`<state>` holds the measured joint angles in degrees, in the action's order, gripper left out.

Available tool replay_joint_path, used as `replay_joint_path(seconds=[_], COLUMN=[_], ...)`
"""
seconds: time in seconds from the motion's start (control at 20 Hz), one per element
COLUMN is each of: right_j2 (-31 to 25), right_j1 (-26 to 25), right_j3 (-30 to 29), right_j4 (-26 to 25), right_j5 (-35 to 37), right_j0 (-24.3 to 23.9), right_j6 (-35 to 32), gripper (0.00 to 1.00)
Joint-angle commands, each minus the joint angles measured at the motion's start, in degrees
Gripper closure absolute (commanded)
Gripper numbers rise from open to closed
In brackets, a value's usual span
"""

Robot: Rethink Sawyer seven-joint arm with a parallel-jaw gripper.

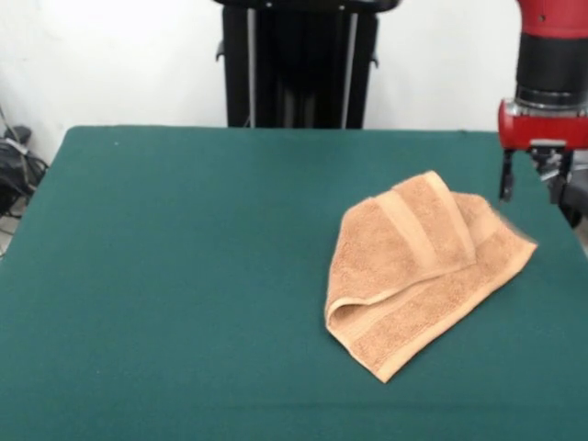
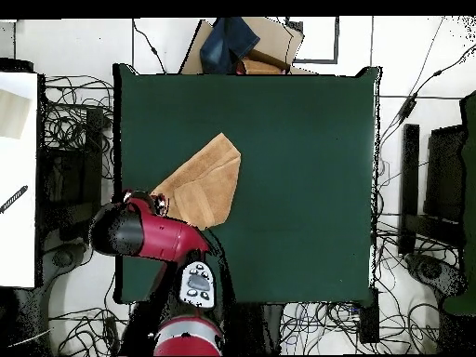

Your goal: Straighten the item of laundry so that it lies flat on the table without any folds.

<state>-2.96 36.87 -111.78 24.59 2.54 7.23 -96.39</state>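
The item of laundry, a light orange-tan towel [image 1: 418,266], lies on the right part of the green table [image 1: 184,276]. It is folded over itself, with one flap turned back so that a woven band shows on top. My gripper [image 1: 533,188] hangs well above the table by the towel's far right corner, open and empty. In the overhead view the towel [image 2: 200,181] lies near the table's [image 2: 307,167] left edge, and the red arm [image 2: 149,232] reaches to its lower left corner, where the gripper [image 2: 160,202] sits.
The black pedestal [image 1: 299,64] stands behind the table's far edge. Cables lie on the floor at the left [image 1: 14,175]. Overhead, a cardboard box with a blue thing [image 2: 244,42] sits past the far edge, and a white surface [image 2: 19,177] stands at the left.
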Motion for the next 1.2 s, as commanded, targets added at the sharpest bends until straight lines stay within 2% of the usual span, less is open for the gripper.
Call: replay_joint_path(seconds=[0.05,0.4,0.6,0.8,0.9,0.95,1.1,1.2], right_j2=[-10.0,-9.0,-5.9,-4.4,-0.5,3.4,9.9,12.8], right_j1=[-3.4,-3.3,-3.4,-4.9,-4.6,-4.3,-4.5,-5.6], right_j3=[-5.5,-5.5,-3.7,-1.6,0.1,2.0,5.5,7.0], right_j4=[-0.8,0.2,0.9,-2.5,-3.6,-4.1,-5.6,-7.3], right_j5=[-6.0,-5.6,-2.7,0.7,4.3,7.9,12.8,13.4], right_j0=[-3.8,-3.1,-1.6,-5.1,-4.2,-2.3,0.9,2.0], right_j6=[-16.8,-15.9,-13.6,-7.8,-5.0,-3.6,-2.5,-2.9], gripper=[0.0,0.0,0.0,0.0,0.0,0.0,0.0,0.0])
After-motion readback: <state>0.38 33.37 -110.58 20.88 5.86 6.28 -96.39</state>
